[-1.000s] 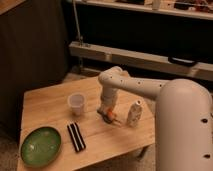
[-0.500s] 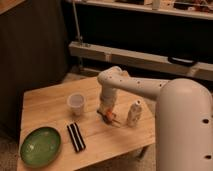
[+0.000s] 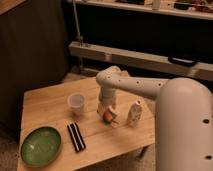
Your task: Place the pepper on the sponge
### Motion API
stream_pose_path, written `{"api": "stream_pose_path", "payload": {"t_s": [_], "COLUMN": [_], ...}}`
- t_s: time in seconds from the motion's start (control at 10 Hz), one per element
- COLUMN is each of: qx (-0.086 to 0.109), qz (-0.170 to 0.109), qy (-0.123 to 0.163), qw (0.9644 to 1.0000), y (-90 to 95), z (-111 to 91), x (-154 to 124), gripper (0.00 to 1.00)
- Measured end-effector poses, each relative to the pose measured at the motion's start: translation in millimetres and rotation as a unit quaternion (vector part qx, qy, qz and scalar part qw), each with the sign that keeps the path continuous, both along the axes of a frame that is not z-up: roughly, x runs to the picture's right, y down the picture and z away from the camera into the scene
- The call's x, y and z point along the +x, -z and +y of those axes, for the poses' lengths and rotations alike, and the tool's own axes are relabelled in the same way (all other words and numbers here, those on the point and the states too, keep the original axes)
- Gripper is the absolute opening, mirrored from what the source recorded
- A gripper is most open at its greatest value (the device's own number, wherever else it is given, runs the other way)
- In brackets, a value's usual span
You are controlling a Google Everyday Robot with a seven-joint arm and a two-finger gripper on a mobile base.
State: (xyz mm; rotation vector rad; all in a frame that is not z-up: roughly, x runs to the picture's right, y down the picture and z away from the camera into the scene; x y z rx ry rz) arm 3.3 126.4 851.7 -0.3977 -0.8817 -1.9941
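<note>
Wooden table (image 3: 45,107) bore my gripper (image 3: 107,113) low at the orange pepper (image 3: 107,117), between clear cup (image 3: 76,102) and white bottle (image 3: 133,114); whether it pinched the pepper I could not tell, nor could I see the sponge, so I judged slow, vertical motion safest.

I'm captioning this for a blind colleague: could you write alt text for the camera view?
A white robot arm reaches down to a wooden table, its gripper at mid-table with an orange pepper at its tip. A clear cup stands picture-left of it, a white bottle picture-right; a green plate and a black striped block lie near the front-left corner.
</note>
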Motion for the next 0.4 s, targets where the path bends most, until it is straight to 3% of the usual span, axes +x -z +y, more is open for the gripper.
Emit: {"api": "stream_pose_path", "payload": {"t_s": [0.2, 0.4], "qx": [0.001, 0.007], "qz": [0.001, -0.021], "qy": [-0.01, -0.032], "qw": [0.9999, 0.9993], "y": [2.7, 13.6], "z": [-1, -8], "x": [4, 7], "gripper": [0.8, 0.8]}}
